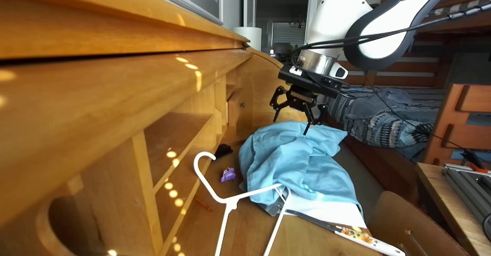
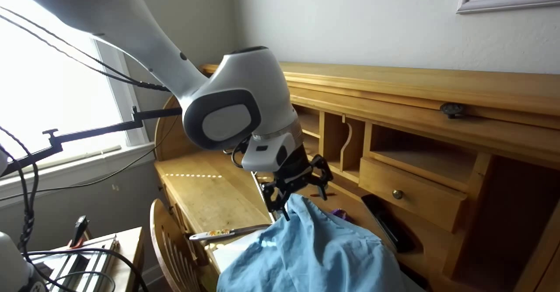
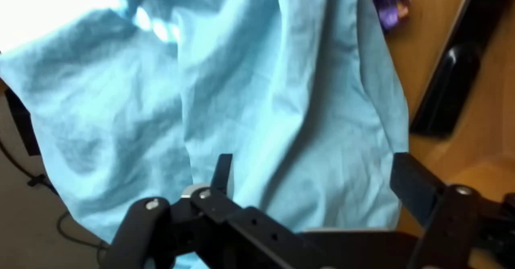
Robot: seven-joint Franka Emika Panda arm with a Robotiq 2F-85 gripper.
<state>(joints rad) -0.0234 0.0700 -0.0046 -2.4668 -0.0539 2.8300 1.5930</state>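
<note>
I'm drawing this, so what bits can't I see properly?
- Whatever is under the blue cloth: covered by it in all three views.
- Lower part of the white hanger: cut off by the bottom edge in an exterior view.
- What the purple thing is: blurred in the wrist view.

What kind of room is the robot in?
Probably a bedroom! There's a bed with patterned bedding, and a wooden desk with cubbyholes and a chair beside it.
</note>
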